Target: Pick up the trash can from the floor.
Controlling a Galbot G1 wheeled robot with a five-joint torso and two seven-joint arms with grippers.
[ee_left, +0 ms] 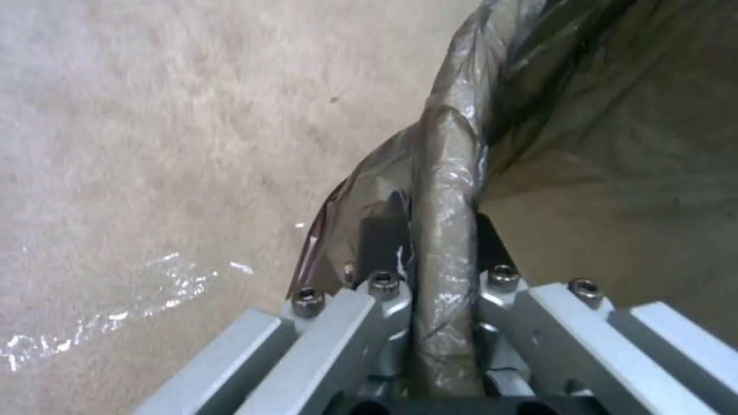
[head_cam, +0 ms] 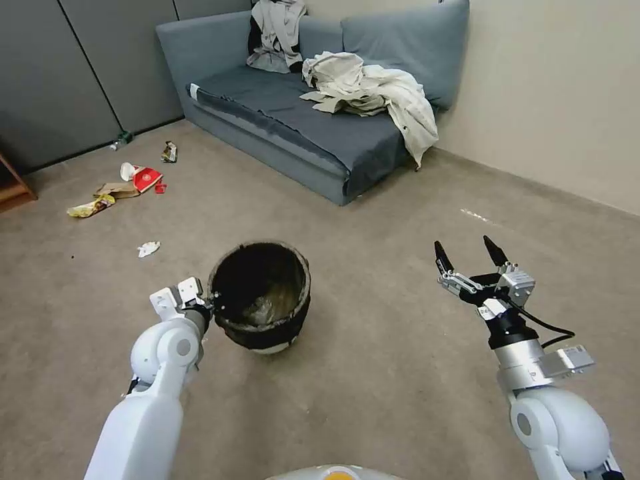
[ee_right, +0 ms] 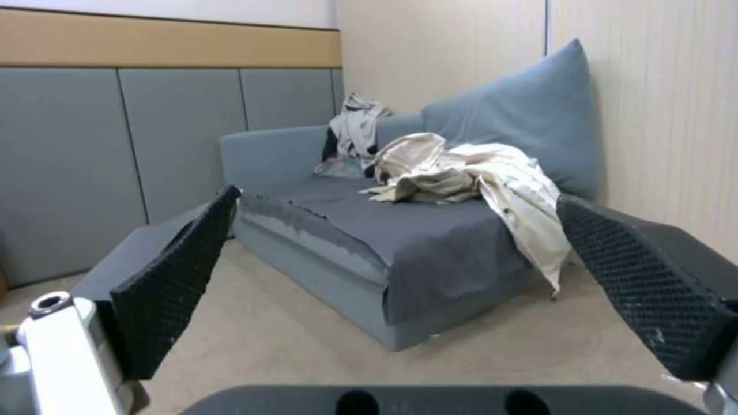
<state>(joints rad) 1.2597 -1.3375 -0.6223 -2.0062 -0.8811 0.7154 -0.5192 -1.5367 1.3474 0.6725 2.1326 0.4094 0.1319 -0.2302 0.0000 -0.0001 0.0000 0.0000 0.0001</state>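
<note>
The trash can [head_cam: 261,297], a small round bin with a dark liner bag over its rim and a white base, sits on the beige carpet floor [head_cam: 373,373] in front of me, tilted slightly. My left gripper [head_cam: 212,305] is shut on the can's left rim. In the left wrist view the bag-covered rim [ee_left: 446,242] runs between the left gripper [ee_left: 435,230], one finger outside the can and one inside. My right gripper [head_cam: 469,256] hovers open to the right of the can, well apart from it, its black pads [ee_right: 173,282] spread wide toward the sofa.
A grey-blue sofa [head_cam: 313,127] with crumpled clothes [head_cam: 373,90] stands along the back wall. Scattered litter [head_cam: 130,181] lies on the carpet at the far left, with a paper scrap [head_cam: 148,249] nearer the can. Open carpet surrounds the can.
</note>
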